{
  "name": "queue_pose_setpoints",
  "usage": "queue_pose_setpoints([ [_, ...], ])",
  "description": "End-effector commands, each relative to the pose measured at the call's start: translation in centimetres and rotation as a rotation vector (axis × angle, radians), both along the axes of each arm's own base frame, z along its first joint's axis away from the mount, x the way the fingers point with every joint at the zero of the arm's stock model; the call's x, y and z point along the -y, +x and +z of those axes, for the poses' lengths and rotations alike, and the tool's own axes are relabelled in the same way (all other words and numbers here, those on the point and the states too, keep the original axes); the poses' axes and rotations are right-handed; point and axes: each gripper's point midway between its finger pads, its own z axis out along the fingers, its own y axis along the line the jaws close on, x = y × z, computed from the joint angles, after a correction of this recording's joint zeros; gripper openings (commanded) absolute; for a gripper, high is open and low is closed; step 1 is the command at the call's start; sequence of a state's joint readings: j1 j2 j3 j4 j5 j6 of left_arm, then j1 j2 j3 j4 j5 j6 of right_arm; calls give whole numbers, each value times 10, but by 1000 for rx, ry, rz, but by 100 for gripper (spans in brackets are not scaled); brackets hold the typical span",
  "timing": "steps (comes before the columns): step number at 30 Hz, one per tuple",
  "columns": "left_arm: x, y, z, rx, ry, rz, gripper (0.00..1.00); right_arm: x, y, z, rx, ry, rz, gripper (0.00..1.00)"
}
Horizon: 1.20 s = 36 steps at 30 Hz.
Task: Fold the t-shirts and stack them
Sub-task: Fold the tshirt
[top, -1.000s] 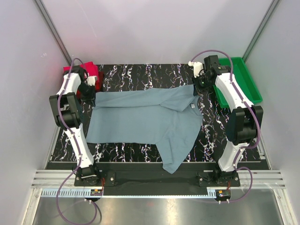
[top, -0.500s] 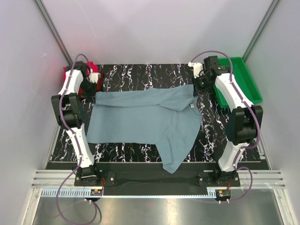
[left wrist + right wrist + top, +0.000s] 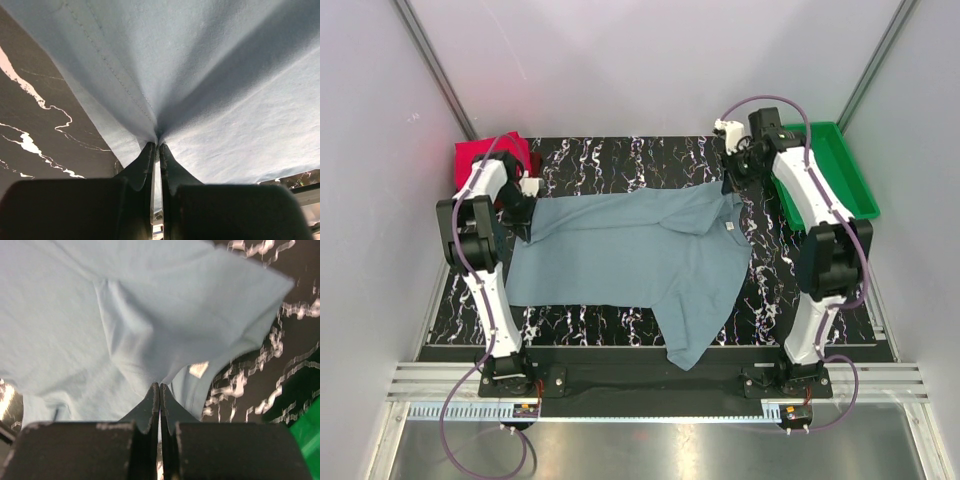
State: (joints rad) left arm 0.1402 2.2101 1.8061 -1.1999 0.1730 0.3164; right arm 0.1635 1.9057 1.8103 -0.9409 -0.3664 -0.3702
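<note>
Left pincer point(image 3: 156, 143) | right pincer point(image 3: 159, 384) | only left pinching grey-blue t-shirt point(image 3: 620, 250) | white tag point(image 3: 730, 228) illegible

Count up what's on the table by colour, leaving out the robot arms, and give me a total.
Grey-blue: 1, the t-shirt spread out on the table.
Magenta-pink: 1, the folded pile at the far left corner; its layers cannot be told apart.
Green: 1, the tray at the far right.
Total: 3
</note>
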Motion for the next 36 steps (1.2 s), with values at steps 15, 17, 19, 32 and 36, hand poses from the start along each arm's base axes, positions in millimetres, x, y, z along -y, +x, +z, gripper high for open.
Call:
queue_pose_setpoints([
  [15, -7, 6, -3, 22, 105, -22, 9, -8, 139, -70, 91, -30, -180, 0],
  [17, -7, 6, -3, 24, 105, -22, 9, -1, 143, -73, 101, -59, -206, 0],
  [19, -7, 8, -3, 28, 108, -20, 9, 1, 151, -72, 130, -72, -226, 0],
  [32, -8, 12, 5, 54, 112, -26, 9, 21, 153, -45, 210, -150, -291, 49],
  [36, -6, 13, 8, 64, 104, -21, 9, 12, 102, -5, 205, -71, -226, 49],
])
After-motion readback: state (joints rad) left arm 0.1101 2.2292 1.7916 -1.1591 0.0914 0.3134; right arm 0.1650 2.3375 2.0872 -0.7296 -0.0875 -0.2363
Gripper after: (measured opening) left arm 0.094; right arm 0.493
